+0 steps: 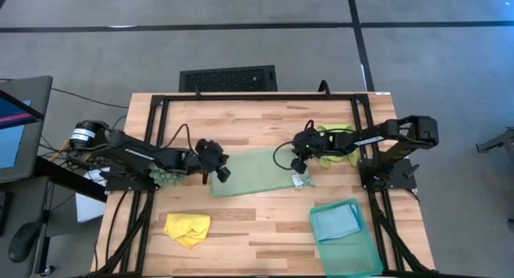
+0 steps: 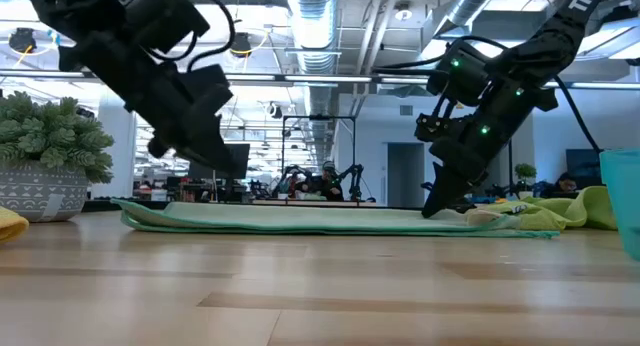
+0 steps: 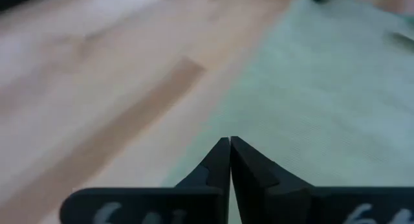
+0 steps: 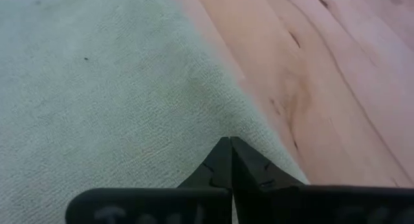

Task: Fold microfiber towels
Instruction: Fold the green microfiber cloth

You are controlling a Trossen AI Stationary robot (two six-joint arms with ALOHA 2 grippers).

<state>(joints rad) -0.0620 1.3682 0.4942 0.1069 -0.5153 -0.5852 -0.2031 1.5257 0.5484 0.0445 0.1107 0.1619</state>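
Hiding much of its own grip, the left gripper (image 1: 221,173) sits at the left corner of the pale sage green towel (image 1: 261,172), and from above the black wrist covers the spot where its tips meet the cloth; the wrist view shows its jaws pressed together over the towel's edge, but whether cloth is pinched between them is hard to make out. The right gripper (image 1: 295,151) is at the towel's right far corner, its jaws likewise shut tight, with the cloth's edge running right up to the tips and puckered there; from table height the tip touches a small raised fold of the cloth. The lime green towel (image 1: 336,145) is mostly hidden under the right arm, bunched just beyond the sage towel's far right corner. The light blue towel (image 1: 336,222) lies folded in the teal tray (image 1: 365,258), which is cut off by the near edge of the overhead picture. The yellow towel (image 1: 187,228) lies crumpled near the front left of the tabletop (image 1: 265,121), well apart from the rest. A dark green fuzzy clump (image 1: 165,176) peeks out beneath the left arm. Both arms reach inward from the table's sides, bent low, with wrists angled down toward the spread towel, which lies flat in the middle of the light wooden planks. Beyond the tabletop the level view shows an open office with exposed ceiling ducts, and a potted plant (image 2: 45,156) at the left.
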